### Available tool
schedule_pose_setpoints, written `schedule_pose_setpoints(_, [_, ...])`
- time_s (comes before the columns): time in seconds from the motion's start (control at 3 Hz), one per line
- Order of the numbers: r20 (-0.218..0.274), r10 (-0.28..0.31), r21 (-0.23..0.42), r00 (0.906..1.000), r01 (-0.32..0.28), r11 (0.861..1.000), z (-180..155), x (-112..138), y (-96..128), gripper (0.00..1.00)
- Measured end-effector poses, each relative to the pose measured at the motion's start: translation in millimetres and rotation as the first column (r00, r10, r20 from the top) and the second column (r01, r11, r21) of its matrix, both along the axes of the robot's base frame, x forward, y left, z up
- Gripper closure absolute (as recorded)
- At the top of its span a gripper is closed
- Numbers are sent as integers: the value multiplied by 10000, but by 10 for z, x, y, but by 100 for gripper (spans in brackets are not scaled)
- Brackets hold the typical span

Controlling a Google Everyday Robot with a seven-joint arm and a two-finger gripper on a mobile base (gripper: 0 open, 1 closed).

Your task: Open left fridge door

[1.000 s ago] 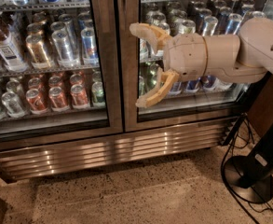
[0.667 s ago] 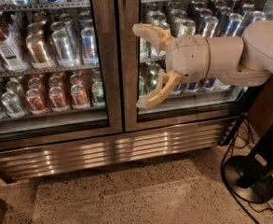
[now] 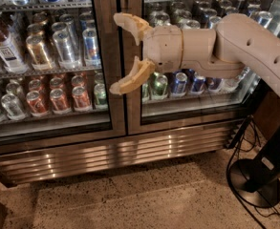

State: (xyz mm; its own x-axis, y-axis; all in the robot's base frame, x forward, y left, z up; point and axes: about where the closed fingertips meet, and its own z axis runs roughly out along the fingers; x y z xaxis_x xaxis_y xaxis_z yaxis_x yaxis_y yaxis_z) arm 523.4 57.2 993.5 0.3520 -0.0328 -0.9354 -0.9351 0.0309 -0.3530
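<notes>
Brushed steel frames the left fridge door (image 3: 48,66), a tall glass pane over wire shelves of round cans, shut flush beside its twin. On that door's right stile, by the centre seam of the fridge (image 3: 123,114), hangs the matte tan end effector (image 3: 115,55), its two curved fingers spread wide and holding nothing; contact with the stile cannot be told. Below the door runs a ribbed steel grille (image 3: 111,154), then open speckled floor (image 3: 130,199). Far right of the door, a round black stand base (image 3: 254,185) and loose cables (image 3: 237,147) crowd the floor.
</notes>
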Motion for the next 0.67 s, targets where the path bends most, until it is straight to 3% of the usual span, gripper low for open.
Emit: schedule_pose_setpoints(0.67, [44, -114, 307, 9999, 112, 9995, 37, 24, 138, 0])
